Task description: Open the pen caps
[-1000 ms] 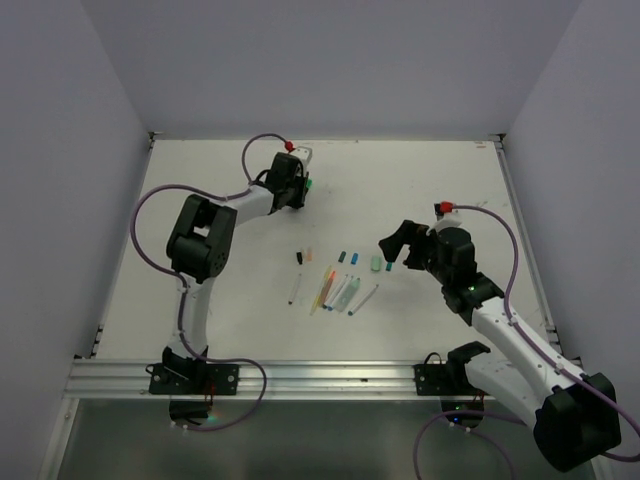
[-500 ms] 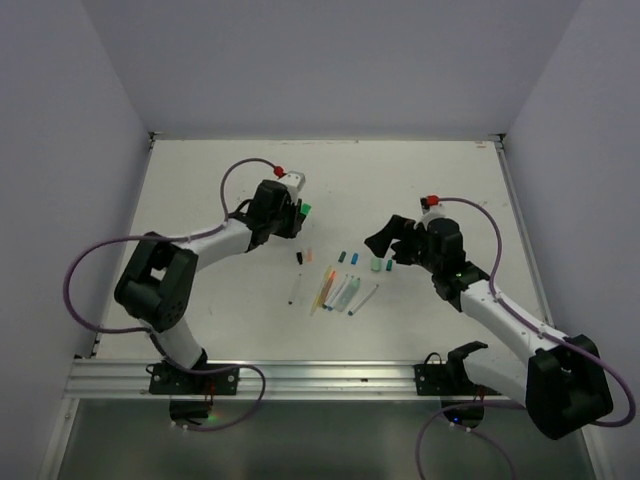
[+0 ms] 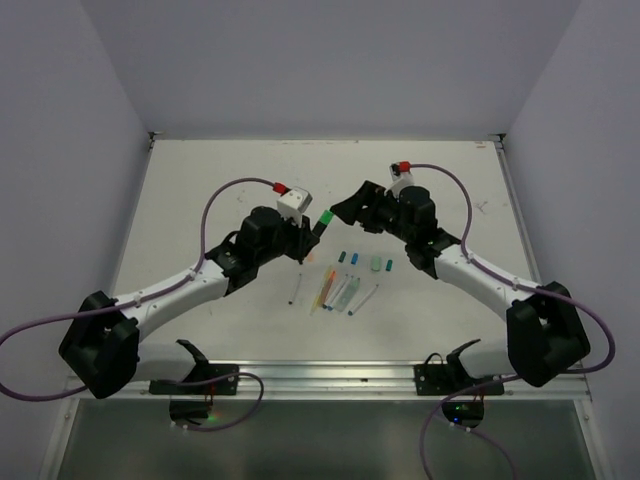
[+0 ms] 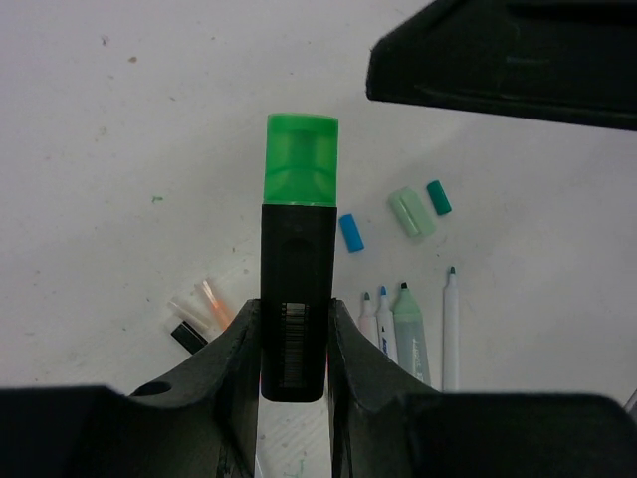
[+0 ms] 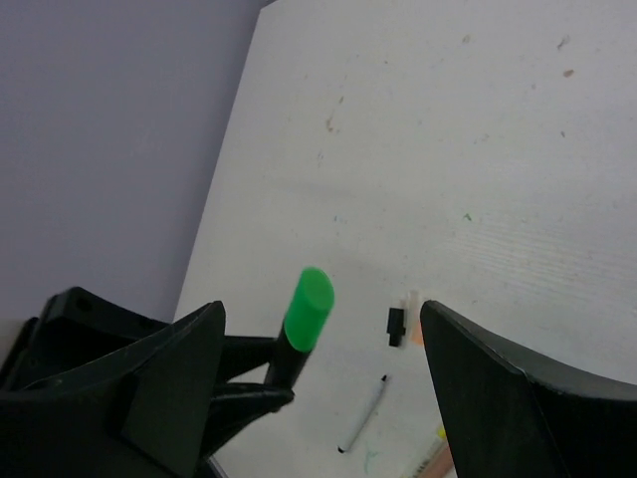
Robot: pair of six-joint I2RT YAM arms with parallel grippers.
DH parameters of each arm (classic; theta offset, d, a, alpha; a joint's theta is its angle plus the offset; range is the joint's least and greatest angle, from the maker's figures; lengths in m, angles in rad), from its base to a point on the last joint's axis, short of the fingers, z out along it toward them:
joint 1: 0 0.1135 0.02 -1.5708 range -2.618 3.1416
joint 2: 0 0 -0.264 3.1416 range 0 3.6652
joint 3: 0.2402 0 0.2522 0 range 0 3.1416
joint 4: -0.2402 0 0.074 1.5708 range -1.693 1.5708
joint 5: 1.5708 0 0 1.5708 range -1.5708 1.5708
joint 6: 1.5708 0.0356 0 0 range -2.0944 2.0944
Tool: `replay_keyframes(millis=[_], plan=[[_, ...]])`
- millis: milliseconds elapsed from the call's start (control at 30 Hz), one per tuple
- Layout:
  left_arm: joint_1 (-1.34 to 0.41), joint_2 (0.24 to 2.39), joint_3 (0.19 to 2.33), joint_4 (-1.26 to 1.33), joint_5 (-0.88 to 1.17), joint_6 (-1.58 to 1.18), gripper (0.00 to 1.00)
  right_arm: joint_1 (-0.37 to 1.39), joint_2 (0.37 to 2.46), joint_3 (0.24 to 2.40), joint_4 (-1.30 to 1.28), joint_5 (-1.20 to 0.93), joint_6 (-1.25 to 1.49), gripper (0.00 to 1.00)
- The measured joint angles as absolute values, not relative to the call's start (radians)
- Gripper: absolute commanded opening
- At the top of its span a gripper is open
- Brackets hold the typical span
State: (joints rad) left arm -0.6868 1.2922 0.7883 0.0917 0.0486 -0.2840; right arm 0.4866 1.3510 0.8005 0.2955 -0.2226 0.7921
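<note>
The left claw clamps one black highlighter, its base in sight between the fingers, bright green cap on and raised above the bench, close before the right claw, which is spread wide and empty. On the bench lie loose caps, among them a dark teal cap, a blue cap, a mint cap and a teal cap. Beside them are four pens, their lower ends cut off from view.

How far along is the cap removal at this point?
Mostly done, it seems: loose caps, blue, mint and teal among them, lie on the table beside pens with bare tips. In hand: the left fingers clamp a black highlighter whose green cap is on, and the right fingers stand open around that cap, not yet gripping it. Left: pulling that cap; I see no other capped pen.
</note>
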Motion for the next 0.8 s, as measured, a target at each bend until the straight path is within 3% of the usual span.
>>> replay_keyframes(millis=[367,633,800], plan=[[-0.709,1.256,0.727,0.133,0.054,-0.319,0.0,0.556,1.473,0.853,0.364,-0.22,0.868,0.67],[-0.709,1.253,0.722,0.162,0.064,-0.327,0.0,0.572,1.488,0.854,0.388,-0.227,0.889,0.38],[-0.709,1.253,0.722,0.171,0.065,-0.331,0.0,0.571,1.504,0.854,0.413,-0.228,0.902,0.3]])
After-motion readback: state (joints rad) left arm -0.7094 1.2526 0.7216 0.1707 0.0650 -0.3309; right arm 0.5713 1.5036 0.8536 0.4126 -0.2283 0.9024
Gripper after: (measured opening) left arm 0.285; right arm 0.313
